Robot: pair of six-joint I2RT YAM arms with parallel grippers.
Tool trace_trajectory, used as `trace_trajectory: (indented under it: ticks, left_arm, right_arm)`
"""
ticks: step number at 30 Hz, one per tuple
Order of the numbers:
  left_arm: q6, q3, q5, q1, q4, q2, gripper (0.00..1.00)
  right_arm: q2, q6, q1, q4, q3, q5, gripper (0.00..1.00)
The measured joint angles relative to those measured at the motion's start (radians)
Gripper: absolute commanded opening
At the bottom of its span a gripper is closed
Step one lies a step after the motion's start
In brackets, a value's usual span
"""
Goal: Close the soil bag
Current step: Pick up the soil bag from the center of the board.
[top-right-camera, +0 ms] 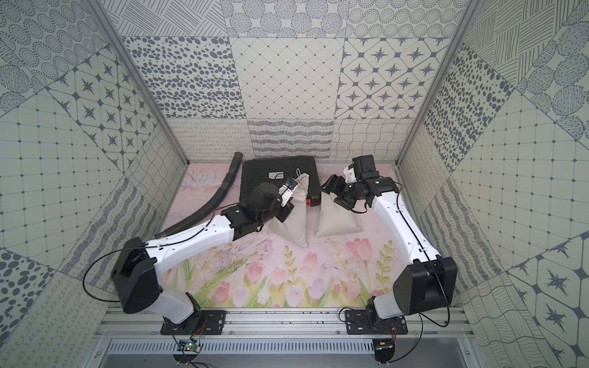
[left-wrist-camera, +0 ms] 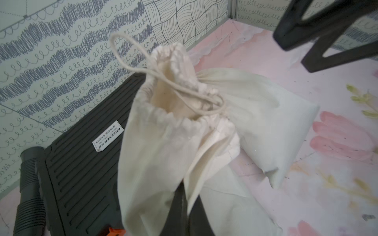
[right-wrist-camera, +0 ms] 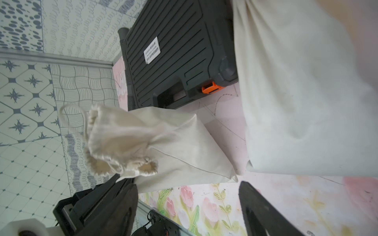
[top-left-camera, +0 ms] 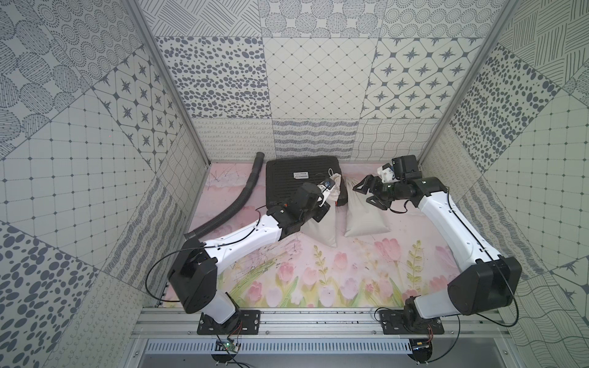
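Floral desk (top-left-camera: 318,274); beside the black case (top-left-camera: 296,178), left claw (left-wrist-camera: 187,196) pinches the soil bag (left-wrist-camera: 163,147); right claw (top-left-camera: 366,192) gapes empty; that thin fold may slip under a drawstring (left-wrist-camera: 113,45) pull.

left gripper (left-wrist-camera: 184,196) tips buried in soil bag (left-wrist-camera: 159,147) cloth (drawstring loop (right-wrist-camera: 65,119) blurred)

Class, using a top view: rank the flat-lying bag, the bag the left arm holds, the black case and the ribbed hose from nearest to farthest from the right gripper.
1. flat-lying bag, right beside the right gripper.
2. held bag and black case, further toward the left arm: too close to call.
3. ribbed hose, along the left wall.
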Motion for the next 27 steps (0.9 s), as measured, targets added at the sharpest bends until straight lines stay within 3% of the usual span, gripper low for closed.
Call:
trace_trajectory:
  ticks: [6,14,27]
  left_arm:
    - [-0.092,-0.188,0.046,0.011,-0.008,-0.174,0.00]
    - [-0.153,-0.251,0.071,0.012,-0.034,-0.282,0.00]
    - [-0.191,-0.203,0.086,0.012,-0.123,-0.371,0.00]
  right_arm:
    - [0.066,0.030,0.124,0.119,0.015,-0.002,0.82]
    - [0.120,0.038,0.188,0.182,0.084,0.009,0.80]
    - [-0.141,0.040,0.217,0.105,-0.062,-0.029,0.74]
